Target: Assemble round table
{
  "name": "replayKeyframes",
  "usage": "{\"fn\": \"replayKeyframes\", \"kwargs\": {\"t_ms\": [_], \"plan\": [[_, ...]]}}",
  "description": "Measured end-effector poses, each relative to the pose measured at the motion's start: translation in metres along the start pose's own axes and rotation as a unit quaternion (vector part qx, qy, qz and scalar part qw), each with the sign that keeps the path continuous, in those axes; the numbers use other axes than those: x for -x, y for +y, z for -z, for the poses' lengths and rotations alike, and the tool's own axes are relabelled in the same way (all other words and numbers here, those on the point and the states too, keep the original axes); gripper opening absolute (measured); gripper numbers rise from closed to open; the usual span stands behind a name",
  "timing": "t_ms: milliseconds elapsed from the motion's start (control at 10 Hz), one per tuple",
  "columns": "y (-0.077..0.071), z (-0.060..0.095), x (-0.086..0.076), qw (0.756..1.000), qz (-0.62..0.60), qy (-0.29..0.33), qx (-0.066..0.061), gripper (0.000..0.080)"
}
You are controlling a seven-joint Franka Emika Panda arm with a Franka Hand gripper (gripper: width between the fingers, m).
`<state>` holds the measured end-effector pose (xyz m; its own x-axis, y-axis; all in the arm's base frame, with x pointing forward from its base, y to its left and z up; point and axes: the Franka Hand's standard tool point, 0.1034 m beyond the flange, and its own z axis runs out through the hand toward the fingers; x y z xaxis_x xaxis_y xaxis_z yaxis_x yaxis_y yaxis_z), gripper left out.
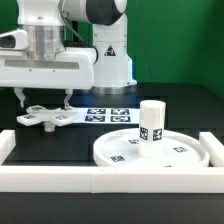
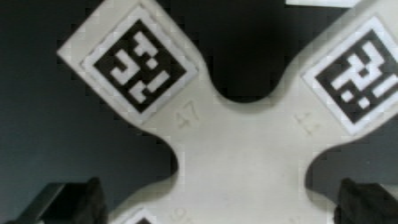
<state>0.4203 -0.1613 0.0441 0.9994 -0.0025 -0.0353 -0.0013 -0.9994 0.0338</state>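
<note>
The flat cross-shaped piece point(image 1: 45, 117) lies on the dark table at the exterior view's left. In the wrist view it point(image 2: 231, 140) fills the frame, with two tagged arms spread apart. My gripper point(image 1: 44, 101) is low over it and open. Its dark fingertips point(image 2: 71, 202) stand either side of the cross's narrow middle point(image 2: 221, 205), with a gap on each side. The large rimmed round disc point(image 1: 115, 152) lies at the front right. The short cylindrical post point(image 1: 151, 122) stands upright on the disc.
The marker board point(image 1: 106, 115) lies flat behind the disc, near the robot base. White border rails run along the front point(image 1: 100, 180), the left point(image 1: 6, 140) and the right point(image 1: 214, 145) of the work area.
</note>
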Motion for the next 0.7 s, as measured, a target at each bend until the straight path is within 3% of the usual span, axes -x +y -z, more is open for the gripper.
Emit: {"fn": "replayKeyframes", "kwargs": {"t_ms": [700], "plan": [[-0.0055,-0.0056,-0.0007,1.0,0.006,-0.005,-0.001,0.0649]]}}
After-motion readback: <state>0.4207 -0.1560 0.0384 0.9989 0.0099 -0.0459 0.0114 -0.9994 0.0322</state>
